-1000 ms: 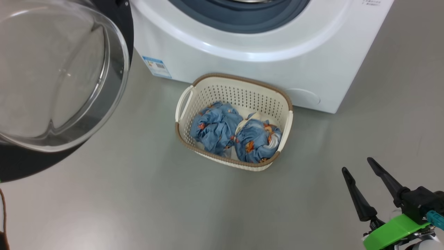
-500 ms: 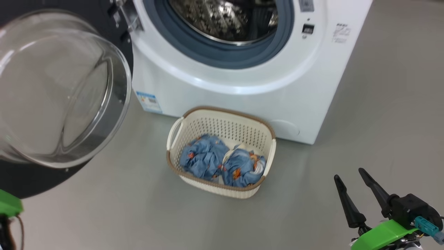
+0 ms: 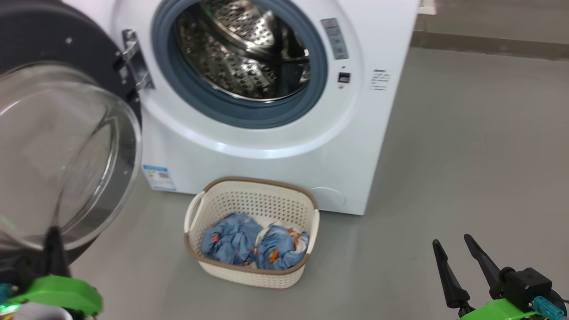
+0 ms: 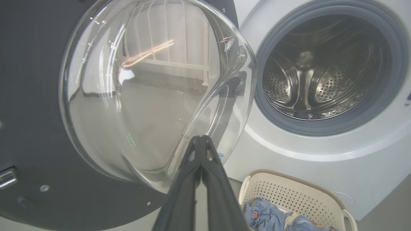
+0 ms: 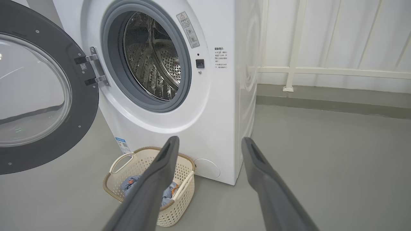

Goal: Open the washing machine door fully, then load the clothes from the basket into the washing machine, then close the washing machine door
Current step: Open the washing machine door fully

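Clothes (image 3: 253,249): probably soft, light and floppy; pinch a top fold.
Basket (image 3: 253,180): 6 o'clock below drum (image 3: 244,53).
Left gripper (image 4: 201,138): fingers pressed together, empty.
Right gripper (image 3: 451,240): fingers spread wide, empty.

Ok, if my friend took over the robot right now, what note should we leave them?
Left gripper: shut, empty, by the washing machine door.
Right gripper: open, empty, low to the right of the basket.
Done: door swung wide open; drum empty.
To do: both bundles of clothes lie in the basket on the floor before the washing machine; load them, close the door.
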Motion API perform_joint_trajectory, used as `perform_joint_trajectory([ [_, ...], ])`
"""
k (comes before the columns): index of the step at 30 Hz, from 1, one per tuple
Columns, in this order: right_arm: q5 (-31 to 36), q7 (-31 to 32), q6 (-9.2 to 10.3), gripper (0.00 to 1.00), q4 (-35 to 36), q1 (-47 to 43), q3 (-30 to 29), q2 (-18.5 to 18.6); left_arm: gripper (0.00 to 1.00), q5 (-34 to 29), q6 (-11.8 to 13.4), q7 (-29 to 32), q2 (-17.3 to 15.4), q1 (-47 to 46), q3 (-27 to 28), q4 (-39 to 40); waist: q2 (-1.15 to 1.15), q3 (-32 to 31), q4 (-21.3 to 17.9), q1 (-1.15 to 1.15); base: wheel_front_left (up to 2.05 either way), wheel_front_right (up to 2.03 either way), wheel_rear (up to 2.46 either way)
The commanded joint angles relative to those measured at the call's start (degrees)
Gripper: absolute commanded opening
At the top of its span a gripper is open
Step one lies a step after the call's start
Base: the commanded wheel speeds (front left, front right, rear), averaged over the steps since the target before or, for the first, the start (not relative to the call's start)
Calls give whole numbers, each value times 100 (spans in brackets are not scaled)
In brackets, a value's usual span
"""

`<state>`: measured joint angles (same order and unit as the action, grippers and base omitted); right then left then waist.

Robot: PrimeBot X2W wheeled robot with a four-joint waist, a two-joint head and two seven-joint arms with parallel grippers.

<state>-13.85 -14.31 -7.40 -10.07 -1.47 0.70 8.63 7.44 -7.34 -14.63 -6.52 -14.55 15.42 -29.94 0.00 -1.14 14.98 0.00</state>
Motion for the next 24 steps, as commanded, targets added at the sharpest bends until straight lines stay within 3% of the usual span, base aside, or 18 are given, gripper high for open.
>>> perform_joint_trajectory([
  [1, 67, -68, -9, 100, 172, 66, 84, 31, 0, 22, -9, -37, -144, -17, 78, 215, 0, -203, -283, 0, 0, 0, 0],
  [12, 108, -68, -9, 100, 280, 17, -15, -27, 0, 319, -5, 25, 265, 788, -679, 1099, 0, -351, -921, 0, 0, 0, 0],
  [24, 134, -69, -9, 100, 421, -17, -27, -51, 0, 858, 229, -4, 360, 1299, -1314, 1727, 0, -246, -1408, 0, 0, 0, 0],
])
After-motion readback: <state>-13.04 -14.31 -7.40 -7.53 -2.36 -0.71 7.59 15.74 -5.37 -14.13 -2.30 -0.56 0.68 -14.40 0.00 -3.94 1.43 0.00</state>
